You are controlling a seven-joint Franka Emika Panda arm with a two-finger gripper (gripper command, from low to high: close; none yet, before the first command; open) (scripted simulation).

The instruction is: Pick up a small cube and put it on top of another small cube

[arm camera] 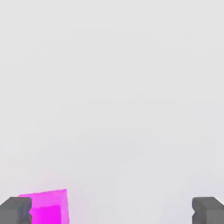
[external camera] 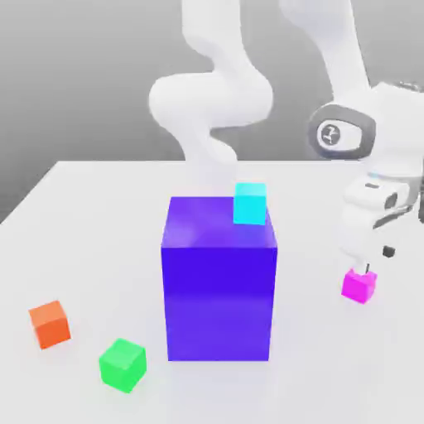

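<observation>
Where the white table (external camera: 99,207) runs toward the exterior view's right, the small bright magenta cube (external camera: 358,286) sits on its surface, well apart from the large glossy blue-violet block (external camera: 219,286) at the centre. The white arm's two-finger gripper (external camera: 374,258) hangs just above that magenta cube, pointing downward, with one dark fingertip (external camera: 387,251) showing beside it. In the hand view the gripper (arm camera: 112,210) stands wide, its two grey fingertips (arm camera: 15,210) far apart at opposite edges, and nothing is clamped between them. The magenta cube (arm camera: 46,206) lies just beside one fingertip there, off to one side of the gap rather than centred; whether it actually touches that fingertip is hard to say.

A small cyan cube (external camera: 249,204) rests on top of the blue-violet block, near its far corner. On the table toward the exterior view's left, a small orange cube (external camera: 50,323) and a small green cube (external camera: 122,363) sit near each other, apart from the block.
</observation>
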